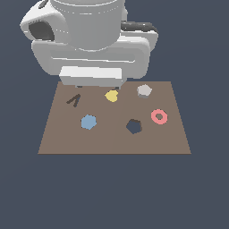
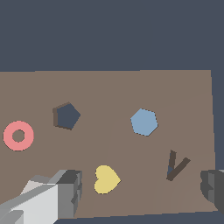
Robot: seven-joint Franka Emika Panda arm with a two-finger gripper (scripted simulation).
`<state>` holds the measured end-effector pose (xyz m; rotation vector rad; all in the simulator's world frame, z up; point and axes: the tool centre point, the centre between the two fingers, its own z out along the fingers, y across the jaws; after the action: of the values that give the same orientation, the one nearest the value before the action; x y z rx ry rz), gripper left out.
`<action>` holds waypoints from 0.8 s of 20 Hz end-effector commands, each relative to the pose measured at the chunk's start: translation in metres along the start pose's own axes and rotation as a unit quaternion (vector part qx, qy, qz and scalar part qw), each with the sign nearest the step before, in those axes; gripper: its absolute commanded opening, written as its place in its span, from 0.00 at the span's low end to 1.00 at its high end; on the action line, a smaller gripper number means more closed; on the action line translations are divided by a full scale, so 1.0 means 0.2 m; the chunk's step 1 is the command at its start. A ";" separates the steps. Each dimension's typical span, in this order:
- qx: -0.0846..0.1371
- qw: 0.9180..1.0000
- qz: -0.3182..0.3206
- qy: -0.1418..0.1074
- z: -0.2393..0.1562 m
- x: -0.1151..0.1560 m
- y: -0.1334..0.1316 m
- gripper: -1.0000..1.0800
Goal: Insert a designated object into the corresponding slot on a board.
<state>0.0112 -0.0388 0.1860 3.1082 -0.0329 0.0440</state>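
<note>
The light grey pentagonal block lies on the brown board near its far edge, toward the exterior view's right. The dark pentagon slot is nearer the front, and it also shows in the wrist view. My gripper hangs over the board's far edge, beside the yellow heart and to the block's left in the exterior view. In the wrist view the gripper is open and empty, with its fingers wide apart. The block shows only partly in the wrist view.
On the board lie a blue hexagon, a pink ring, the yellow heart and a thin dark V-shaped mark. The arm's bulky white body hides the area behind the board.
</note>
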 end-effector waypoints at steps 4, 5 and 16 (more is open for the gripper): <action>0.000 1.000 0.002 0.000 0.01 -0.01 -0.01 0.96; 0.000 1.000 0.004 0.000 0.01 -0.01 -0.01 0.96; 0.002 0.998 0.056 -0.004 0.13 -0.15 -0.13 0.96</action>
<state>-0.0127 -0.0179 0.1625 3.1086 -0.1767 0.0370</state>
